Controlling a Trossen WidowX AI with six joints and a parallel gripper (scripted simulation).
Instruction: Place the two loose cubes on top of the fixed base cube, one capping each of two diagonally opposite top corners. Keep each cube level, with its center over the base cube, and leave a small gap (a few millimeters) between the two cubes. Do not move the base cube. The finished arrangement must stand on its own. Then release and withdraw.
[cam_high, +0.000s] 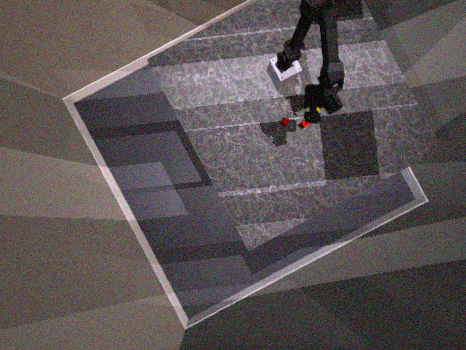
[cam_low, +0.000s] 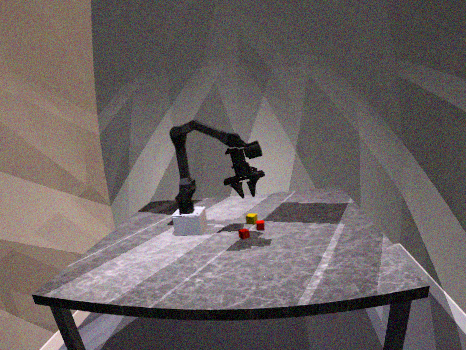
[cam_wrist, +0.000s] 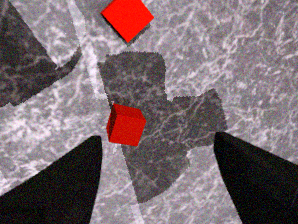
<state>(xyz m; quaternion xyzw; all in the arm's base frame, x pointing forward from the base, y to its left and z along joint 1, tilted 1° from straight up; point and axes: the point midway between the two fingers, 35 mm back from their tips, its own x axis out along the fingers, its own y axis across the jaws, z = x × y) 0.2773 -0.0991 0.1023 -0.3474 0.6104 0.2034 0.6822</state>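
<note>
The yellow base cube (cam_high: 318, 109) (cam_low: 251, 218) stands on the table, partly hidden by the arm in the top view; it is outside the wrist view. A bright red cube (cam_high: 304, 124) (cam_low: 260, 225) (cam_wrist: 128, 19) lies near it on the table, at the top edge of the wrist view. A darker red cube (cam_high: 285, 121) (cam_low: 244, 233) (cam_wrist: 126, 126) lies apart from both, in the arm's shadow. My gripper (cam_low: 248, 195) (cam_wrist: 158, 142) is open and empty, pointing down high above the cubes. In the wrist view the darker red cube appears nearer the left finger.
The arm's white base block (cam_high: 287, 75) (cam_low: 189, 223) stands on the grey marbled table (cam_high: 270, 165) (cam_low: 200, 285), to the left of the cubes in the exterior view. Dark shadow patches lie on the table. The table's front edge shows in the exterior view.
</note>
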